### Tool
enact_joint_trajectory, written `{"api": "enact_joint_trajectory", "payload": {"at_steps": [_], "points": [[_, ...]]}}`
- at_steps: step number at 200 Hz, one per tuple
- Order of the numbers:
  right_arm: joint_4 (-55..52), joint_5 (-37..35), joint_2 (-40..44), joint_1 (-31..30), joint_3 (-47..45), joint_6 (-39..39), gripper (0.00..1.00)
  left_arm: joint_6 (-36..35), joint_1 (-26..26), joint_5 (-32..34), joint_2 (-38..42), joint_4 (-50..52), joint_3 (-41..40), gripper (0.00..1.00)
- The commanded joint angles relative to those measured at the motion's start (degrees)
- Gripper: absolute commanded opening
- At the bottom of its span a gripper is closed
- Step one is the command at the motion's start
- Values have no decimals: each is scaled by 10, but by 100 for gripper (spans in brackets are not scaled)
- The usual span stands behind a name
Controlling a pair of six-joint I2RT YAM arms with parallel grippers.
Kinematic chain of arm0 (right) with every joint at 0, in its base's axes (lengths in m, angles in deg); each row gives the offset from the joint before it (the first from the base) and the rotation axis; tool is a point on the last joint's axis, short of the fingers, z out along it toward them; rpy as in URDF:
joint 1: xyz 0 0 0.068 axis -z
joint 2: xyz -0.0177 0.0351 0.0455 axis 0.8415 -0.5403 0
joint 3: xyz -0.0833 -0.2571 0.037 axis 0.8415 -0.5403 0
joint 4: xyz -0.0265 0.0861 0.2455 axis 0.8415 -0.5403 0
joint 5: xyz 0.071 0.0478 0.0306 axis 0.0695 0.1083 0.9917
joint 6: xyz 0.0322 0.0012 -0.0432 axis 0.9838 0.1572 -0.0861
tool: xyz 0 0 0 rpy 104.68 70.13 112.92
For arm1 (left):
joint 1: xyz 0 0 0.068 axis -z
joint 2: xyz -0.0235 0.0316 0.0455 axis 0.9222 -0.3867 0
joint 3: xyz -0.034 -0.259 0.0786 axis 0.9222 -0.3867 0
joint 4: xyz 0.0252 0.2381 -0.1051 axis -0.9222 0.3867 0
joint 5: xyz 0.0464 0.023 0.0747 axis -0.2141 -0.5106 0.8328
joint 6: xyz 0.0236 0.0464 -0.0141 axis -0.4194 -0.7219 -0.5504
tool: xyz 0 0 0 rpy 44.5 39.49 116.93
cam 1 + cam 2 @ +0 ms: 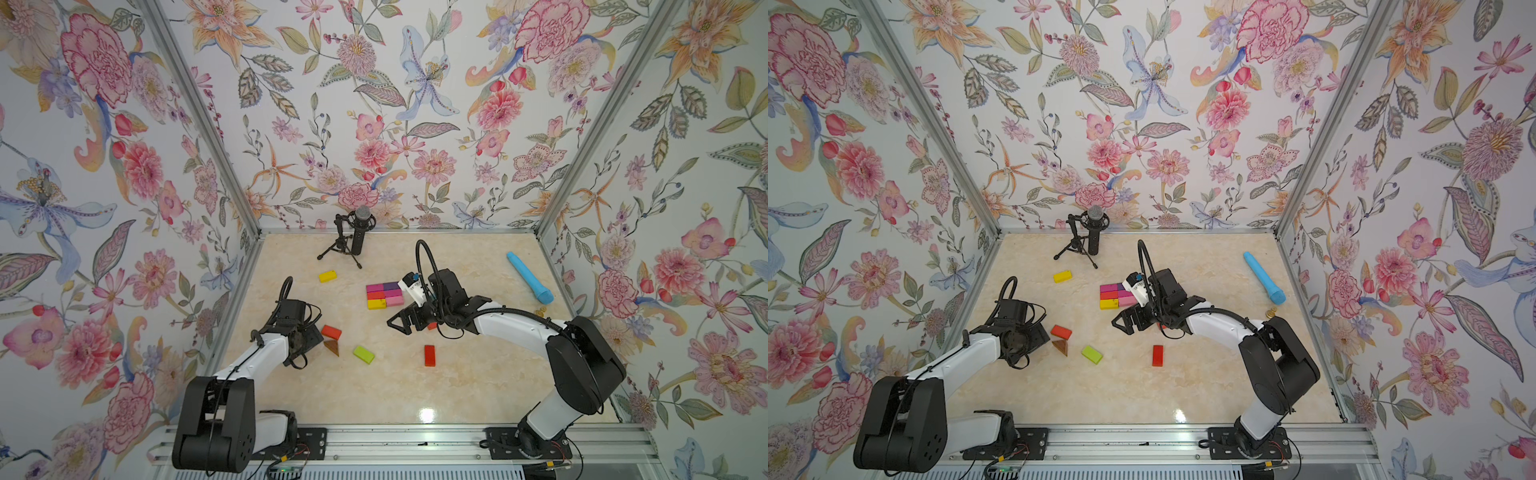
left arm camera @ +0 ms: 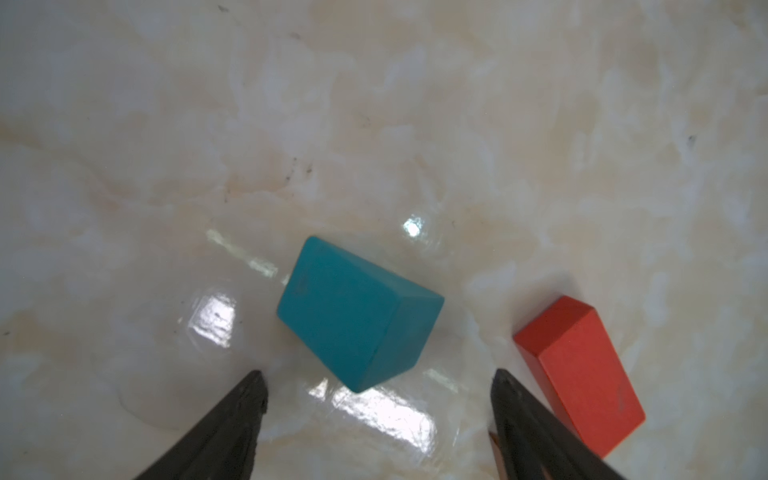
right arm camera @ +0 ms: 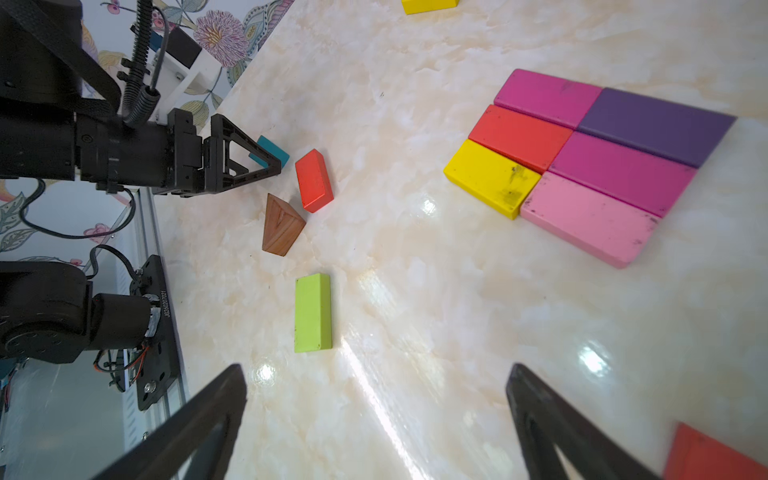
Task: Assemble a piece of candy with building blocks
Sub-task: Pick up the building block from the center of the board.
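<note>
The left gripper (image 2: 377,373) holds its jaws apart, a teal block (image 2: 357,311) just ahead of their tips, untouched; a red brick (image 2: 582,374) lies just beside. The right gripper (image 3: 376,368) gapes wide over bare table (image 3: 415,291). Farther back, six bricks (image 1: 384,295) lie packed in a rectangle, and a yellow brick (image 1: 327,276) sits alone beyond them.

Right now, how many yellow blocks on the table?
2. The loose yellow block lies alone near the microphone. The joined yellow block sits at a corner of the block cluster, touching red and pink. Others may be hidden.
</note>
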Motion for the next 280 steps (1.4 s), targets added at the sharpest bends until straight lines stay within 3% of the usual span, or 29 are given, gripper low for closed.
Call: {"api": "enact_joint_trajectory", "payload": {"at_steps": [1, 54, 130, 204, 280], "points": [[10, 14, -2, 15, -3, -3, 100, 14, -5, -17, -39, -47, 5, 75], [7, 9, 2, 43, -6, -1, 100, -20, 3, -44, -128, -87, 71, 68], [5, 0, 7, 50, -8, -1, 100, -119, 32, 27, -181, 10, 146, 65], [12, -5, 19, 55, -18, 1, 100, -124, 46, 49, -166, 24, 136, 42], [11, -10, 21, 52, -22, 7, 100, -115, 46, 45, -156, -7, 124, 46]]}}
